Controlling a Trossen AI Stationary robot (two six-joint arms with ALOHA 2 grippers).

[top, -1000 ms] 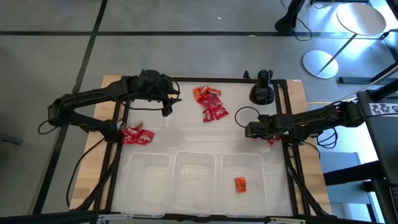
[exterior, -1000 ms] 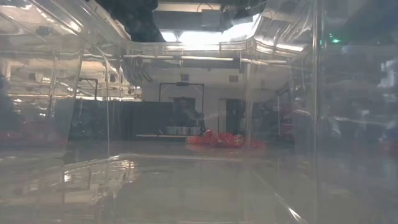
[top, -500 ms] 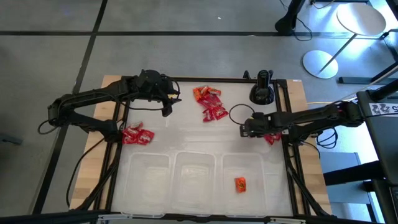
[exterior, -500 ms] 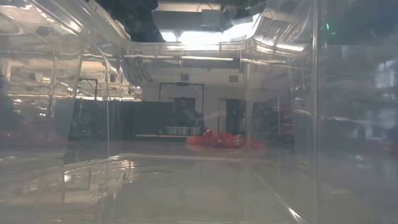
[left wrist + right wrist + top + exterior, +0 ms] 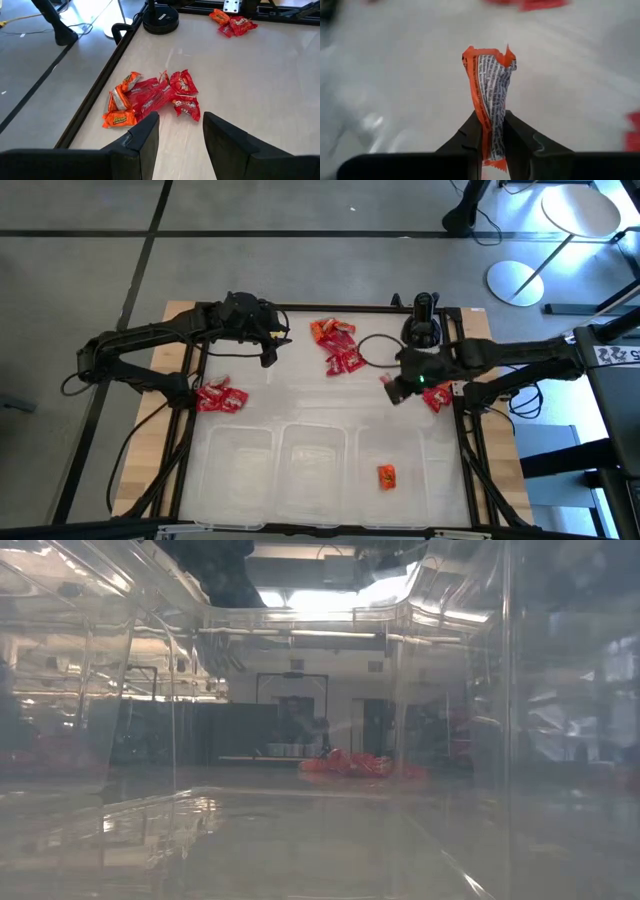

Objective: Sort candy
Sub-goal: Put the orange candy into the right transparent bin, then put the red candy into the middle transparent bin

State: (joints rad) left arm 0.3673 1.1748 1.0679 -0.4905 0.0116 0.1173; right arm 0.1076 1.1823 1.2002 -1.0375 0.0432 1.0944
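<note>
My right gripper (image 5: 388,383) hangs above the table, left of the right-hand candy pile (image 5: 437,400), shut on a crumpled orange candy (image 5: 490,75). My left gripper (image 5: 180,131) hovers open at the far left, left of a pile of red and orange candy (image 5: 150,97) that lies on the table at the far middle (image 5: 335,345). A third red pile (image 5: 220,395) lies at the left. One orange candy (image 5: 386,475) lies in the right clear bin (image 5: 412,442). My right gripper pinches the orange candy by one end of its wrapper (image 5: 489,131) between its two fingers (image 5: 472,131). The fingers slant down from the table's right side. The candy sticks out past the fingertips, twisted, and is lifted clear of the table.
Three clear bins stand in a row along the near edge: left (image 5: 235,465), middle (image 5: 315,465) and right. A black round stand (image 5: 421,328) is at the far right. A dark frame (image 5: 190,440) runs around the tabletop.
My right gripper has risen well above the table from beside the right-hand pile and gone a little toward the table's left, rolling its wrist as it went. The orange candy now shows between its fingers, lifted clear.
</note>
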